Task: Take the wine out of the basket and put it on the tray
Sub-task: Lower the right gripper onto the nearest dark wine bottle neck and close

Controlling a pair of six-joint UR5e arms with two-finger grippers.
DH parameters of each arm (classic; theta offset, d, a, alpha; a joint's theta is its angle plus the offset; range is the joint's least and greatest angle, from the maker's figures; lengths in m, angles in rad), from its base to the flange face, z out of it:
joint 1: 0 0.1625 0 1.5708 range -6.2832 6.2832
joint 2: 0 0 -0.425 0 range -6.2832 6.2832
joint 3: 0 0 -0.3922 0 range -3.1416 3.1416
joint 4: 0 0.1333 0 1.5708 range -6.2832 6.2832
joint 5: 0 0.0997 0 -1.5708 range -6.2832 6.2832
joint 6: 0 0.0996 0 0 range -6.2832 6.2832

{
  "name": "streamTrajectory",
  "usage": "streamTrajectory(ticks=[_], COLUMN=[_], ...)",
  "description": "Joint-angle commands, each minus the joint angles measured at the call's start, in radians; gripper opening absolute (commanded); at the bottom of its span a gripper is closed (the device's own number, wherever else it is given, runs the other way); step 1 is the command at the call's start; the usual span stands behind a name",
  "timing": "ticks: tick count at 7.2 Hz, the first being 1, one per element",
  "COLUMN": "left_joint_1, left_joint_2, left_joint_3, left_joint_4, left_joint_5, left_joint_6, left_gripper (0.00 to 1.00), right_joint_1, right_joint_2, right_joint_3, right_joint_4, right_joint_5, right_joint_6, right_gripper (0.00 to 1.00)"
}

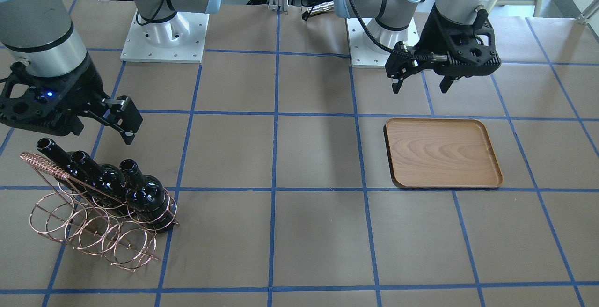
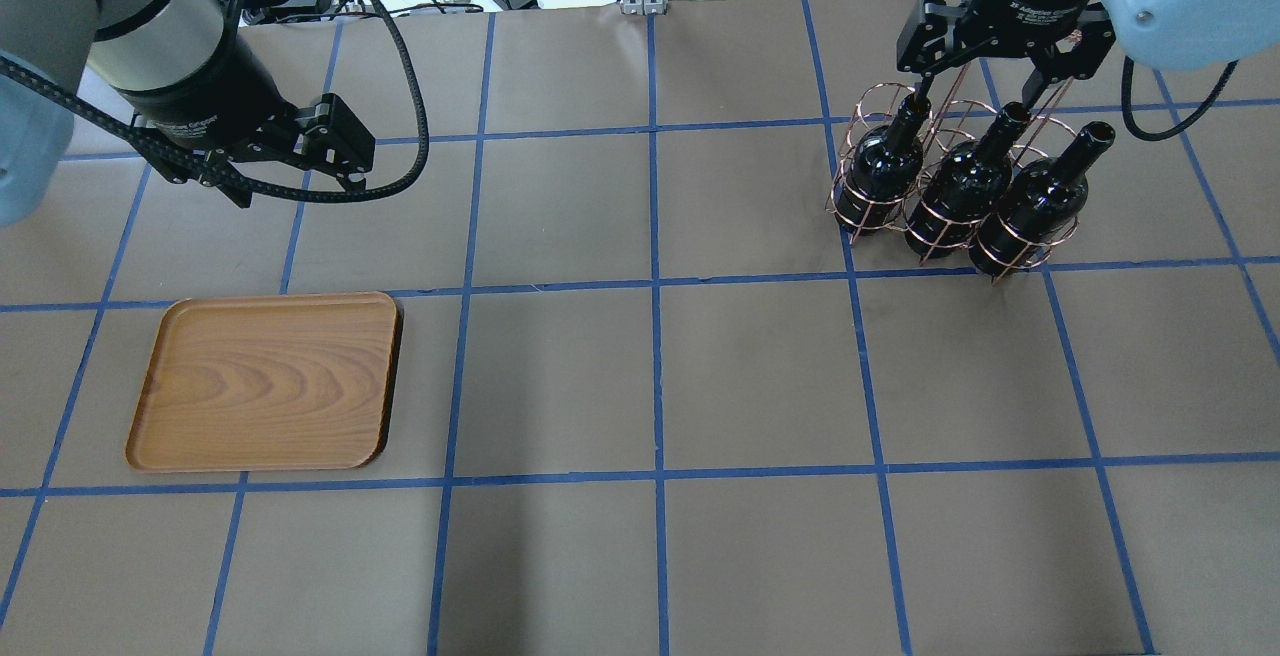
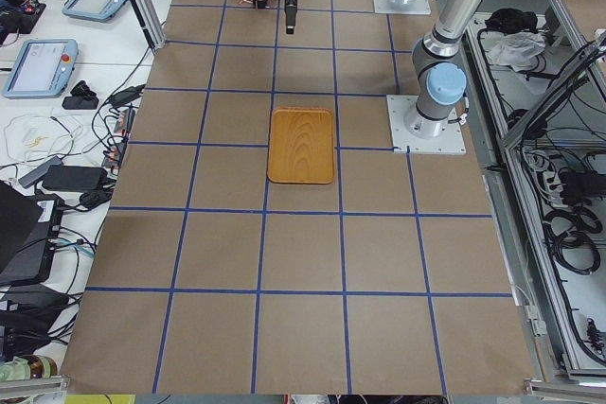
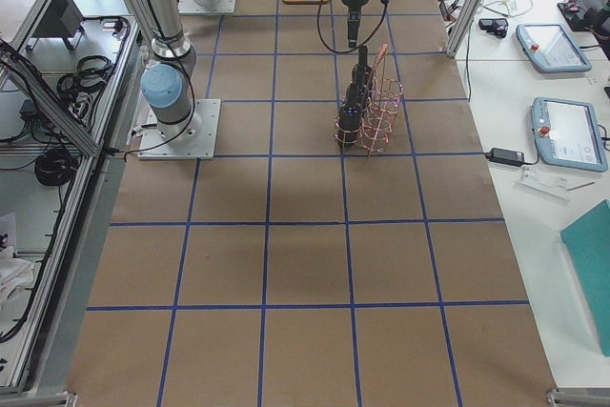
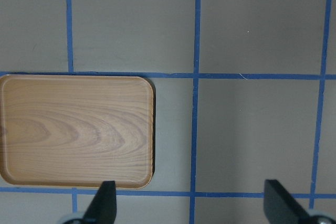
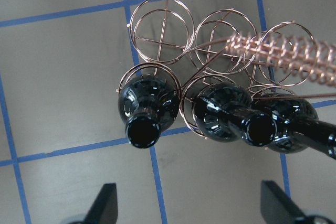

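My right gripper (image 2: pixel 978 98) hung jaws apart directly above the bottles (image 2: pixel 960 186) standing neck-up in the basket (image 6: pixel 294 59), far nearer them than my left gripper (image 1: pixel 420 89), likewise apart, by the tray (image 2: pixel 265 391)

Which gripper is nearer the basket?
Right. The right gripper hangs open just above the bottles standing in the basket. The left gripper is at the table's other side, open, near the tray.

Table (image 2: pixel 650 386) carries tray (image 2: pixel 265 381) and basket (image 6: pixel 299 60), well apart.
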Motion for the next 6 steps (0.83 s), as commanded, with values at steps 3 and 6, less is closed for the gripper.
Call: streamTrajectory(ticks=[3,6], left_joint_1=[0.000,0.000], left_joint_2=[0.000,-0.001], left_joint_3=[0.000,0.000], left_joint_4=[-0.001,-0.001], left_joint_5=[0.000,-0.002], left_joint_6=[0.000,0.000], left_gripper=[1.00,1.00], right_joint_1=[-0.072,-0.086], right_joint_2=[0.030,0.061], right_joint_3=[0.001,0.022], right_joint_4=[-0.008,-0.037], right_joint_5=[0.003,0.000], right_joint_6=[-0.011,-0.031], right_gripper=[0.92,0.73])
